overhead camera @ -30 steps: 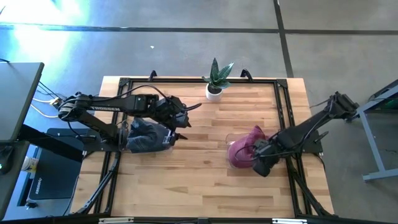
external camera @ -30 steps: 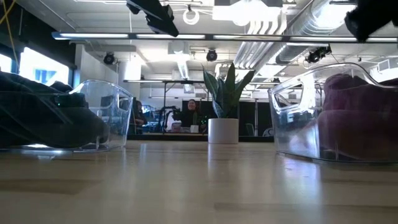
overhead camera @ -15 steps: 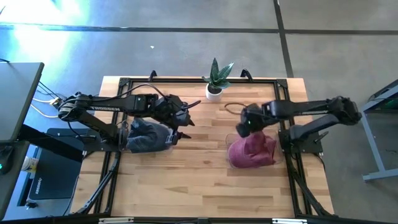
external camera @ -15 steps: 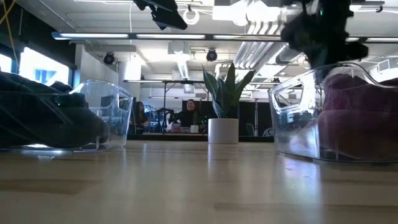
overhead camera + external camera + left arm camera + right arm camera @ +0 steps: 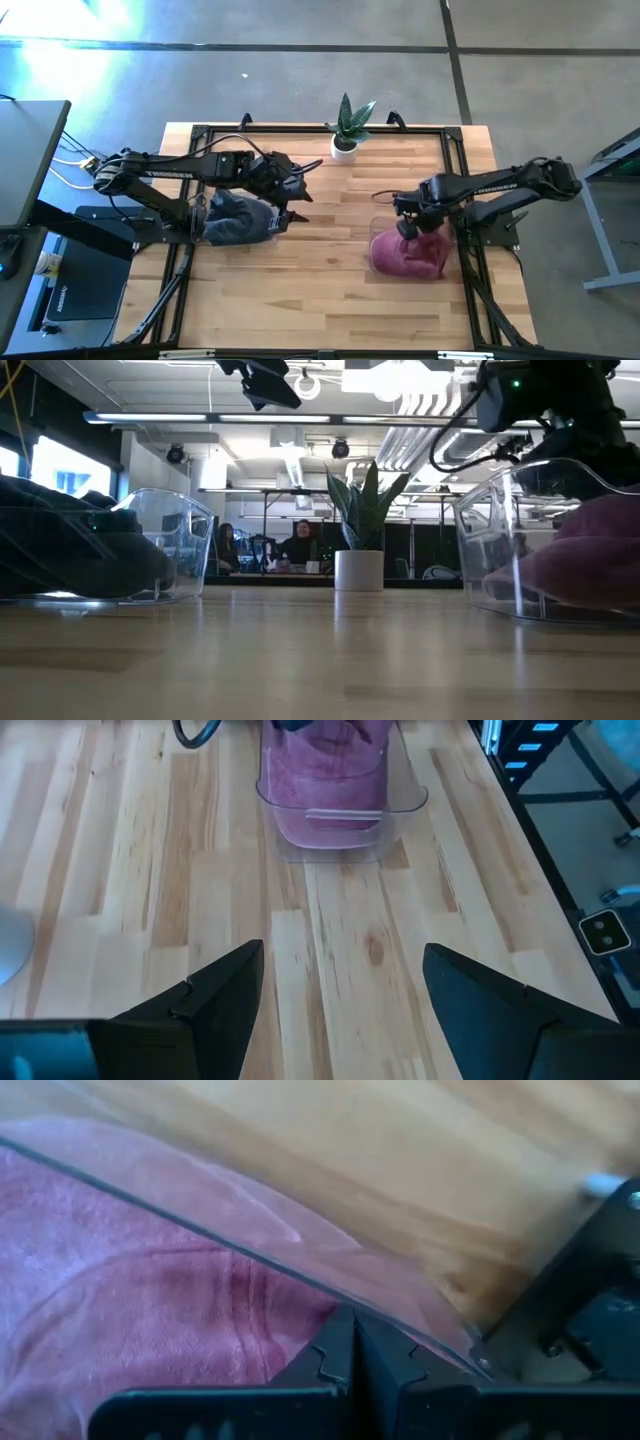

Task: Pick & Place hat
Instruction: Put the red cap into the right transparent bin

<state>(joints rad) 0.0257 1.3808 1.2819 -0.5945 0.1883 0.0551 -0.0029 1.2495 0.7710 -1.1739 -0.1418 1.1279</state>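
Observation:
A pink hat [image 5: 405,256] lies in a clear bin [image 5: 340,825] on the table's right half. It also shows in the low view [image 5: 600,555] and the right wrist view [image 5: 130,1300]. My right gripper [image 5: 408,230] points down over the bin's far side. Its fingers [image 5: 352,1342] are shut, with their tips at the bin's rim [image 5: 250,1250]. A dark hat [image 5: 232,216] fills a second clear bin [image 5: 170,540] at the left. My left gripper [image 5: 295,190] hangs open in the air beside that bin, holding nothing [image 5: 340,985]. My right gripper comes from above, its shut fingertips meeting the line of the clear bin's far rim [image 5: 300,1275], with the pink hat just beyond. I cannot tell whether the tips touch the rim or the hat. The bin stands on the table.
A potted plant [image 5: 345,135] stands at the table's far edge, in the middle. A black cable [image 5: 385,196] loops near the pink bin. Black frame rails [image 5: 455,170] run along the table's sides. Bare wood lies between the two bins [image 5: 330,230]. People sit in the room beyond [image 5: 300,545].
My right gripper has swung from the pink bin's near right corner toward the far edge, then come back down over the bin's far side. The bin with the pink hat has slid a little toward the table's right and near edges. The hat lies lower in it.

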